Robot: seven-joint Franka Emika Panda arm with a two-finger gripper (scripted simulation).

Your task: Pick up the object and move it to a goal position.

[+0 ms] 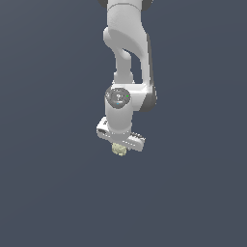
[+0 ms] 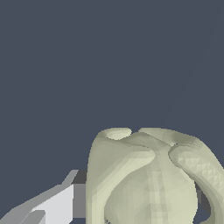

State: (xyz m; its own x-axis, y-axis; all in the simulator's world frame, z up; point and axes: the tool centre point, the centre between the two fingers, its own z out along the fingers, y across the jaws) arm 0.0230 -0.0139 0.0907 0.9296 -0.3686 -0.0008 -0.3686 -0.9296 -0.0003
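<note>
A flat, dark slate-blue ground (image 1: 43, 193) fills the exterior view from edge to edge, evenly lit and without markings. Its tone is close to uniform, only a shade paler toward the lower part of the picture. Whether it is a floor, a tabletop or a plain backdrop cannot be told. The same blue-grey expanse (image 2: 65, 61) takes up most of the wrist view, crossed by one faint, slightly paler diagonal streak (image 2: 192, 74). No edge or corner of the ground shows in either view.
</note>
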